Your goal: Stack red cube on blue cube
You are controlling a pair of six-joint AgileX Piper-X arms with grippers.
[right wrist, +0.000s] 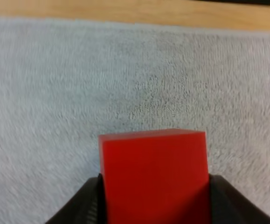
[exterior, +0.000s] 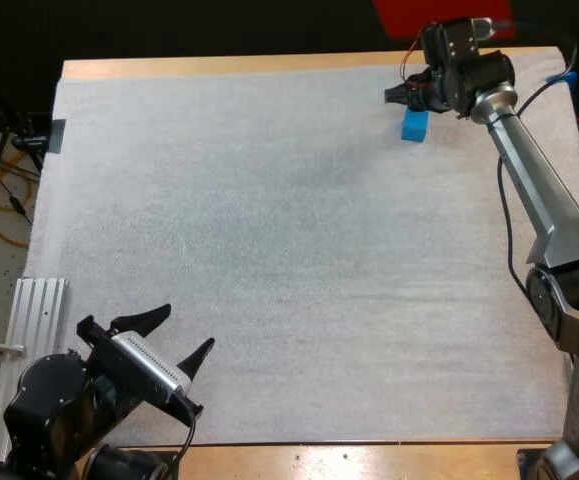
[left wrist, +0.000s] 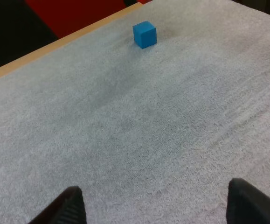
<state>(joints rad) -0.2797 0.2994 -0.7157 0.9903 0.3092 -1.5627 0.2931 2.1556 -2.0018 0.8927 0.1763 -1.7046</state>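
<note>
One red cube (right wrist: 153, 175) clamped in right hand (exterior: 395, 96)

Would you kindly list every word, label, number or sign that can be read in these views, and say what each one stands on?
None: there is no readable text here.
The blue cube, the red cube gripped in the right end effector, the white mat and the open left end effector all show plain, unmarked surfaces.
</note>
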